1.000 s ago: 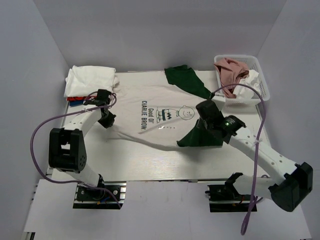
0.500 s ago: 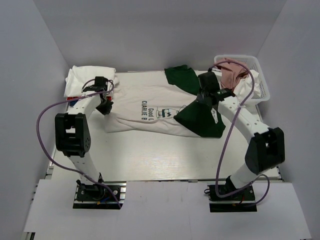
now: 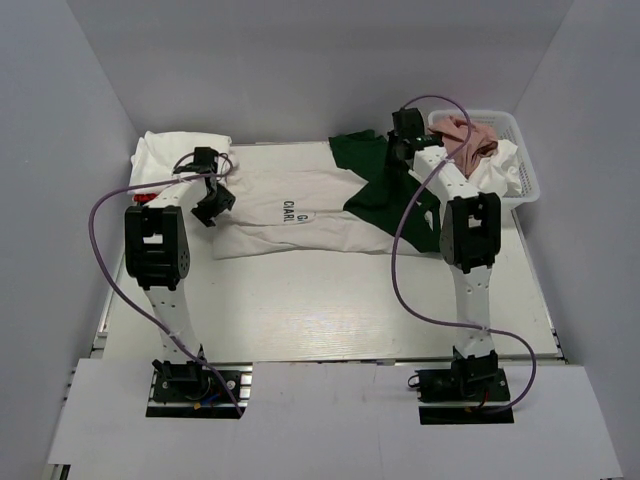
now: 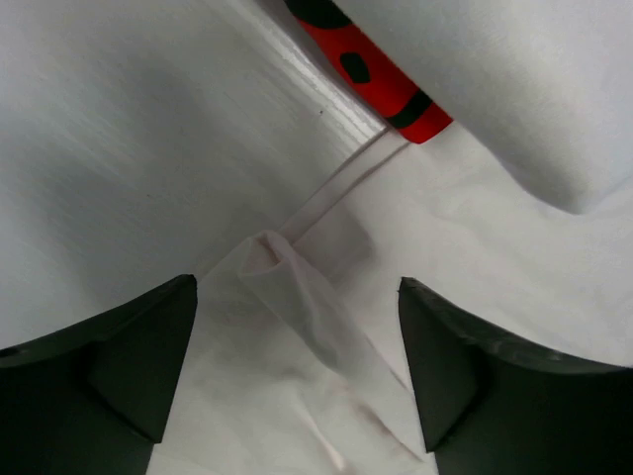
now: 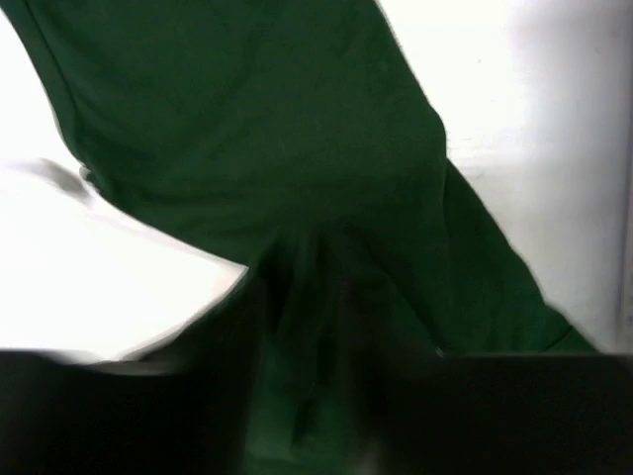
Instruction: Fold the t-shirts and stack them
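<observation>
Off-white cartoon-print cotton t-shirt lies folded on the white tabletop, its dark green sleeves at its right end. Left gripper stands wide above its hem; the grip of the right gripper is unclear.

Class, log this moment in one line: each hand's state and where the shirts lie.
left hand: open above printed tee's edge | right hand: at printed tee's dark green sleeve, grip unclear | printed tee: folded, print partly hidden

White table bearing t-shirts, basket
</observation>
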Motion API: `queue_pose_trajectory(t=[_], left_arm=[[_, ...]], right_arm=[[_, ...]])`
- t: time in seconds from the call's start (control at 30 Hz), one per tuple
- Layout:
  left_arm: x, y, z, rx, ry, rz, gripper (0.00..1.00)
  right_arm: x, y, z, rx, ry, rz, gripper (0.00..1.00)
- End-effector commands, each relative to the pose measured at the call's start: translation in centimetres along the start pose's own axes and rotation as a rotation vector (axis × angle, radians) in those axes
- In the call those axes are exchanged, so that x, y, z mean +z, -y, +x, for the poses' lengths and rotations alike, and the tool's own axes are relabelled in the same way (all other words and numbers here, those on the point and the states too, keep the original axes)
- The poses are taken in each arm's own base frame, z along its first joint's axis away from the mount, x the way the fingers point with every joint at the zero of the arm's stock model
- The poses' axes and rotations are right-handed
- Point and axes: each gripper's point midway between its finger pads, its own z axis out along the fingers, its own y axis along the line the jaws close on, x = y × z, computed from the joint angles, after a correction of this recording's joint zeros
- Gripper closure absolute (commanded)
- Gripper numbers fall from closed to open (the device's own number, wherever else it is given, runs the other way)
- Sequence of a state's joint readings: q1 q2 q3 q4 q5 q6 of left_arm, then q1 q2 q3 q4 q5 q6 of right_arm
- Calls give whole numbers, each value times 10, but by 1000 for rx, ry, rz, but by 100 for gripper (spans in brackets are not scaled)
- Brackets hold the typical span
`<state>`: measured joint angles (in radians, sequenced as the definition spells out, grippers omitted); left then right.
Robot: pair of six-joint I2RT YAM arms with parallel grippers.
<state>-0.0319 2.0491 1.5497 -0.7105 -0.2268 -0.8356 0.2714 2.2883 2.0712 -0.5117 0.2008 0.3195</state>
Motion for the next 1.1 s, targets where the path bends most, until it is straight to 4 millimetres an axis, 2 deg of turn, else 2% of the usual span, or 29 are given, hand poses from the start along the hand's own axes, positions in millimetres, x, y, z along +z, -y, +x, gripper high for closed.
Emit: queue_pose_trajectory(t=[0.0,0.03,0.07,0.13,0.17,0.2,0.23,0.27,0.3,0.33,0.37,0.4,0.43,0.47,0.5,0.53,0.57,0.6,0.63,0.7,0.73,0.8,0.83,0.87,0.9,0.93,1.0,1.07], left_arm=[[-12,15,-17,44,35,72,0],[-17,17,-18,52,37,87,0],[-22,16,-19,51,42,91,0],[-28,11,-17,65,40,89,0],[-37,9,-20,71,58,93,0],[-43,10,-18,77,61,102,0],[-47,8,-18,97,67,106,0],[-53,8,-15,105,75,108,0],[-56,7,-10,112,76,115,0],[-65,9,-15,116,106,143,0],[-68,13,-8,132,81,184,0],[-65,7,2,148,59,186,0],[-72,12,10,169,46,222,0],[-69,8,22,182,22,223,0],[-65,4,29,186,2,216,0],[-67,8,38,198,-18,243,0],[-60,3,49,202,-40,243,0],[-59,6,61,223,-57,256,0],[-58,9,69,233,-74,275,0],[-43,5,84,252,-111,247,0],[-36,-1,86,256,-114,211,0],[-26,-5,88,270,-113,155,0],[-26,-4,82,277,-94,152,0],[-21,-8,81,279,-83,125,0],[-21,-10,79,290,-73,116,0],[-18,-16,84,296,-95,94,0],[-11,-31,89,307,-100,31,0],[-13,-47,92,315,-95,-13,0]], right_arm=[[-12,-22,-31,-148,82,-136,55],[-20,-29,-34,-178,88,-177,31],[-19,-30,-22,-185,53,-205,10],[-46,-43,-27,-199,66,-276,10],[-43,-40,-1,-200,4,-287,10],[-73,-44,-15,-194,50,-306,10],[-75,-46,6,-194,3,-338,10],[-81,-46,8,-193,13,-346,10],[-86,-36,41,-179,-49,-332,10],[-102,-37,35,-161,-11,-347,10],[-106,-34,44,-150,-27,-347,10],[-123,-35,35,-122,21,-361,10],[-120,-18,77,-88,-60,-325,10],[-121,-6,109,-71,-111,-303,10],[-124,-7,99,-69,-71,-308,10],[-123,-2,121,-57,-114,-298,10],[-125,4,134,-43,-137,-290,10],[-124,1,138,-36,-142,-313,10],[-122,6,151,-21,-172,-303,10],[-111,15,160,2,-182,-277,10],[-102,24,169,21,-207,-253,10],[-93,28,172,22,-221,-250,10],[-86,43,169,54,-232,-221,10],[-86,38,174,43,-247,-225,10],[-83,42,179,56,-261,-210,10],[-80,51,192,70,-290,-188,10],[-79,60,205,92,-315,-168,10],[-85,73,227,115,-359,-141,10]])
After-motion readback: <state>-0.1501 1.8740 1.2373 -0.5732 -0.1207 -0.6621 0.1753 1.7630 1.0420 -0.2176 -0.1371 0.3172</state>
